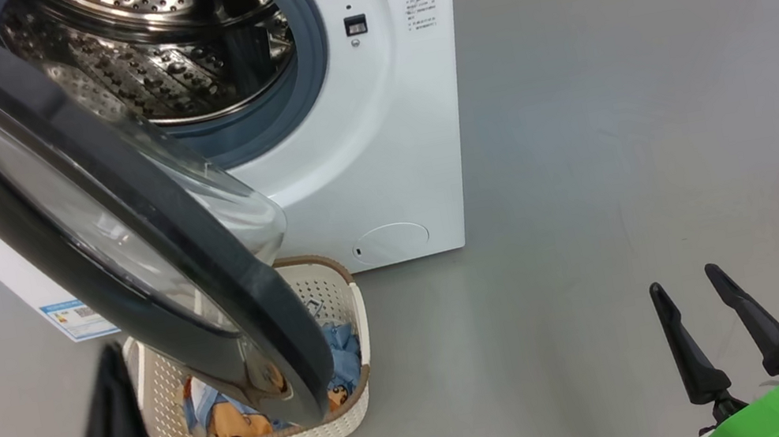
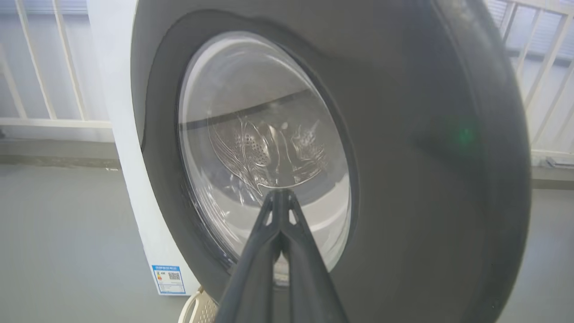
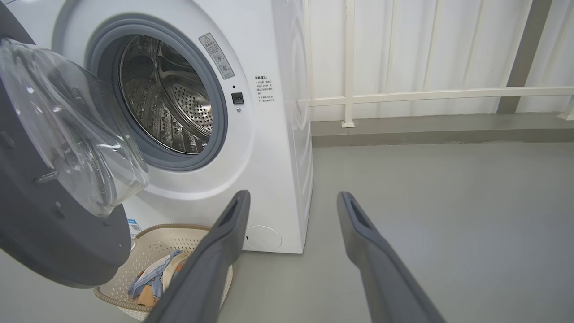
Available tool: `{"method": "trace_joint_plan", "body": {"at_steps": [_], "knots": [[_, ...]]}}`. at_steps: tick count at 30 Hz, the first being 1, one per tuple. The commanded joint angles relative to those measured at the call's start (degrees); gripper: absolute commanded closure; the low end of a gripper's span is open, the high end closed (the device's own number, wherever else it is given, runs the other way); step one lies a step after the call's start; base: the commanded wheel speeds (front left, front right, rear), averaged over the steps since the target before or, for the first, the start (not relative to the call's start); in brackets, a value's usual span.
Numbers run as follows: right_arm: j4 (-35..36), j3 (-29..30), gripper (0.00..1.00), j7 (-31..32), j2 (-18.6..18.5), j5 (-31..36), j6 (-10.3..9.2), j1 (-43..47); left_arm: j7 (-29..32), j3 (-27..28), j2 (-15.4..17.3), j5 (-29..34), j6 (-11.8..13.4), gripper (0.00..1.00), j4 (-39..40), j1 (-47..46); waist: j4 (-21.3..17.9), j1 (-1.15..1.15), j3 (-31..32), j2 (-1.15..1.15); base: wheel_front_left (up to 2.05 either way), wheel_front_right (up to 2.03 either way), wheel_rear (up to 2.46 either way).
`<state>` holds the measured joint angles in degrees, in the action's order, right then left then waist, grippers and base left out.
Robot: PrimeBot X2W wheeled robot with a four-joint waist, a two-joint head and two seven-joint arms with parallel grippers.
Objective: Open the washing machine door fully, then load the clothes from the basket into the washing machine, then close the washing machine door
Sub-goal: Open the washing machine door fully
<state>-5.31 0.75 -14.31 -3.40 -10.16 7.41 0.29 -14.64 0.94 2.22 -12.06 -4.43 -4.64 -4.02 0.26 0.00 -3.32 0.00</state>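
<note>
Pushing the door wider comes first

Left pincer point(image 2: 280, 197), fingers together and empty, points at the outer face of the washing machine door point(image 1: 94, 222), likely to shove it. Right pincer point(image 1: 683, 279) waits spread apart. Half-open, the door overhangs the basket point(image 1: 327, 293) holding the clothes point(image 1: 344, 346), before the washing machine point(image 1: 382, 131).

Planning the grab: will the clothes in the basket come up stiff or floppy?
Probably floppy: the clothes lie crumpled in soft folds in the basket. Likely light, being thin fabric. They may trail and brush the door hanging over them.
</note>
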Motion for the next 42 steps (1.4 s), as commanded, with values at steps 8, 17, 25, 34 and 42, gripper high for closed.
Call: {"method": "trace_joint_plan", "body": {"at_steps": [8, 17, 25, 34, 42], "knots": [[0.79, -0.94, 0.00, -0.69, 0.05, 0.73, 0.08, 0.52, -0.36, 1.40, 0.91, 2.94, 0.35, 1.00, 17.04, -10.17, -0.42, 0.00, 1.06, 0.00, 0.00, 0.00, 0.00], [0.49, -1.51, 0.00, -0.69, 0.06, 1.00, 0.08, 0.43, 3.53, -10.04, 0.81, 3.51, -1.18, 1.00, 24.34, -18.15, -1.88, 0.00, 1.78, 0.00, 0.00, 0.00, 0.00], [0.40, -2.38, 0.00, -0.69, 0.10, 1.03, 0.08, -0.38, 5.91, -22.73, 0.68, 0.67, 0.59, 1.00, 23.16, -21.54, -3.84, 0.00, 0.63, 0.00, 0.00, 0.00, 0.00], [-0.09, -2.65, 0.00, -0.69, 0.24, 0.86, 0.08, -0.96, 6.53, -31.80, 0.66, -2.62, 4.52, 1.00, 16.63, -21.00, -4.44, 0.00, -0.86, 0.00, 0.00, 0.00, 0.00], [-0.41, -2.24, 0.00, -0.69, 0.27, 0.92, 0.08, -1.24, 6.96, -34.79, 0.66, -4.12, 6.81, 1.00, 13.47, -20.06, -2.88, 0.00, -2.18, 0.00, 0.00, 0.00, 0.00]]}}
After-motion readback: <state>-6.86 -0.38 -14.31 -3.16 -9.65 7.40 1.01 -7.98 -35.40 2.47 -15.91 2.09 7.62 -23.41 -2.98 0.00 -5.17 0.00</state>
